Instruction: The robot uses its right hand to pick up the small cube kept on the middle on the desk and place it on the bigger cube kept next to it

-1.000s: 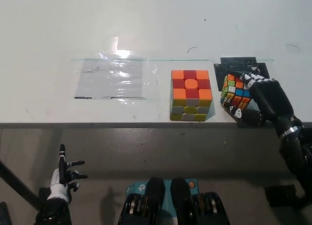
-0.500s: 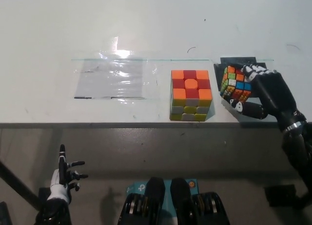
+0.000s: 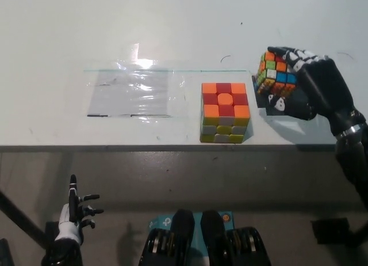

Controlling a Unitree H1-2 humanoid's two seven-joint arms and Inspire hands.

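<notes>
Multicoloured plastic puzzle cube [image 3: 273,77]: gripped by black right robot hand [image 3: 302,84], now raised off white bench [image 3: 172,24], frame right; transfer pending.

small cube [image 3: 272,77]: multicoloured, tilted, held in right hand [image 3: 305,84], right of bigger cube [image 3: 225,112]. Bigger cube: orange/red top, flat near desk's front edge.

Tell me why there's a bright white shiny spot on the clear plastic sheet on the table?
In the head view, that spot is glare: an overhead light bouncing off the crinkled clear plastic sheet, brightest near its top edge. The big cube casts only a faint shadow, and the small cube in the right hand looks sharp.
</notes>
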